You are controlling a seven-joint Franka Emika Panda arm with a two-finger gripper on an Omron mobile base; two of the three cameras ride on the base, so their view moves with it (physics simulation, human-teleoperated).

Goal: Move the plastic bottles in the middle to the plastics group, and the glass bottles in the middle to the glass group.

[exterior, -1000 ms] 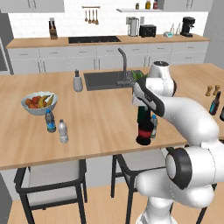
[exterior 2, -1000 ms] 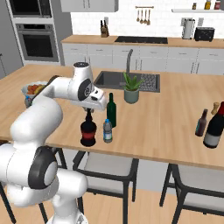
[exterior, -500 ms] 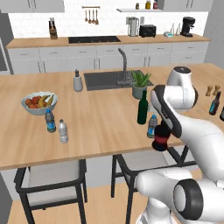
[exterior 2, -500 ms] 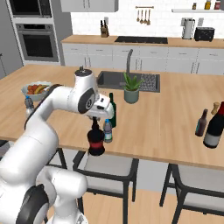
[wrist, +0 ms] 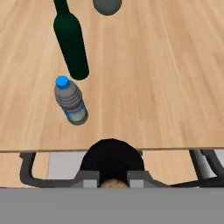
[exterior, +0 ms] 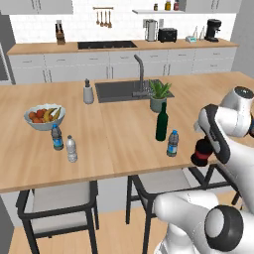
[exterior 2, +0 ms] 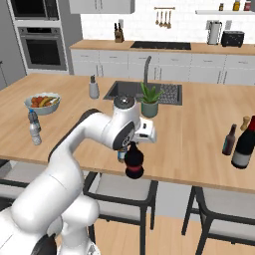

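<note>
— Where do you have the squat black bottle (exterior: 201, 152) right now?

— You are gripping it by the neck: the gripper (exterior 2: 133, 144) is clenched on its top, and the body hangs straight below the fingers. In the right base view it sits just below centre, past the near edge of the counter (exterior 2: 199, 129), above a stool (exterior 2: 122, 190). In the hand view its dark round shoulder (wrist: 112, 158) fills the bottom centre, between the two finger tips.

— How many bottles can you count?

— In the middle you have two left standing: one green wine bottle (exterior: 161, 122) and one small blue-labelled bottle (exterior: 172, 143) just beside it, centre right of the left base view. At centre left, near the fruit bowl (exterior: 44, 116), you have two small water bottles: one blue-labelled with blue cap (exterior: 57, 137), one pale with grey cap (exterior: 72, 149). At the right edge of the right base view you see two dark glass bottles, a large one (exterior 2: 245, 144) and a smaller one (exterior 2: 229, 140).

— What does the carried bottle look like?

— You see a short, wide, black body with a red band low around it, upright in your grip.
</note>
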